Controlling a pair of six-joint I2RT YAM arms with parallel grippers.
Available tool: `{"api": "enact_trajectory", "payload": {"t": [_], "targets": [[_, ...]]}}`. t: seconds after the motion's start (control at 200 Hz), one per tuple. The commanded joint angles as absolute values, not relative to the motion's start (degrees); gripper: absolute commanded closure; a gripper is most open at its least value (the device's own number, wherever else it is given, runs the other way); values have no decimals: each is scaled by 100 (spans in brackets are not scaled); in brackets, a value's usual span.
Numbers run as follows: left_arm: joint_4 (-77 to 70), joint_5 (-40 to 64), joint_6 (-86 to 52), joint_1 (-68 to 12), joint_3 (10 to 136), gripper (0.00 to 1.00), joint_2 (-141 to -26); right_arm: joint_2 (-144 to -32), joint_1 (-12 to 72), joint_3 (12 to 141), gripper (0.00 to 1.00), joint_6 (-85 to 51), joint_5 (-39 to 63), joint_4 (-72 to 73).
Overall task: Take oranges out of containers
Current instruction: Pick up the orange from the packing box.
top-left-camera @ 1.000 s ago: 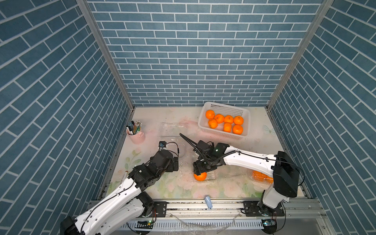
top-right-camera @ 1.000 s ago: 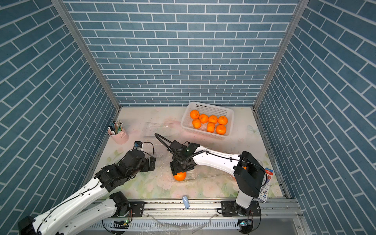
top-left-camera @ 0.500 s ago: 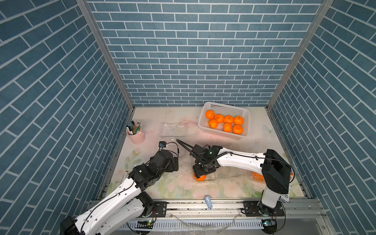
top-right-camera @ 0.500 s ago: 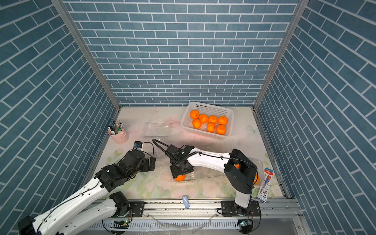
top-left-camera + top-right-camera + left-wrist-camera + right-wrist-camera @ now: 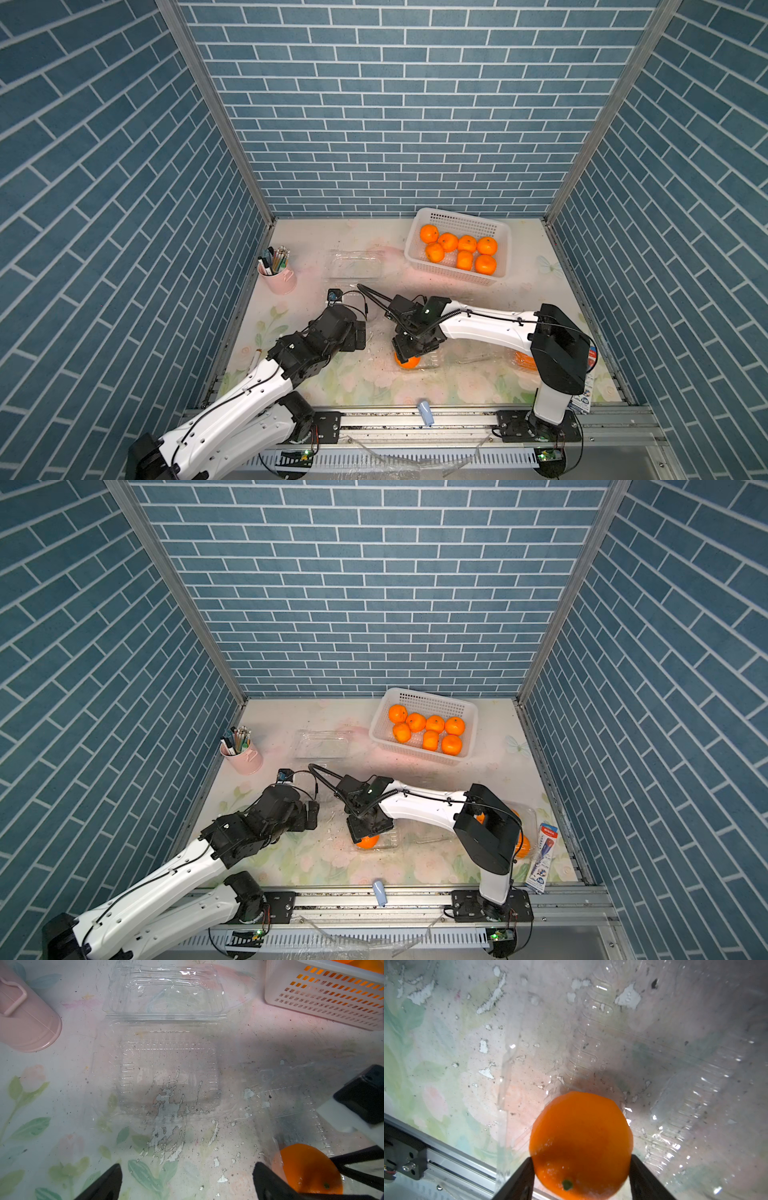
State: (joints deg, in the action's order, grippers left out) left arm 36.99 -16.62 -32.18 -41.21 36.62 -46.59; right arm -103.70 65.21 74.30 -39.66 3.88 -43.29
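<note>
**A:** Checking rt wrist cam: pinching the orange (image 5: 581, 1136) from both sides w/ the right gripper (image 5: 581, 1158), fingers (image 5: 521, 1178) touching peel, inside the open front container (image 5: 695, 1095). Barely seeing that in both top views, wrist covering it.

**B:** Same. Left wrist cam only: showing the left gripper (image 5: 185, 1182) gaping wide, gripping nothing, hovering over the table (image 5: 62, 1105) by the empty container (image 5: 166, 1076). Basket (image 5: 461, 215) w/ seven more sitting at the back.

Blue brick-pattern walls (image 5: 395, 124) on three sides; metal corner posts (image 5: 216, 108); worn floral tabletop (image 5: 345, 386); aluminium rail (image 5: 465, 417) along front edge.
</note>
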Motion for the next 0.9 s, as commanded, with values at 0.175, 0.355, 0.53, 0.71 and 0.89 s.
{"api": "enact_trajectory", "payload": {"t": [0.175, 0.355, 0.53, 0.71, 0.89], "targets": [[3596, -1636, -3193, -4087, 3656, 1, -4758, -10281, 6512, 7536, 43, -3563, -120, -4893], [3554, -1635, -3201, -4087, 3603, 1, -4788, -10037, 6463, 7652, 47, -3291, -243, -4999], [3600, -1639, -3223, -4087, 3595, 1, -4770, -9939, 6368, 7941, 50, -3011, -285, -5222], [3678, -1705, -3226, -4081, 3595, 1, -4667, -9616, 6020, 8209, 51, -2710, -191, -5335], [3669, -1696, -3234, -4078, 3593, 1, -4691, -9407, 5438, 8589, 52, -2348, -78, -5346]]}}
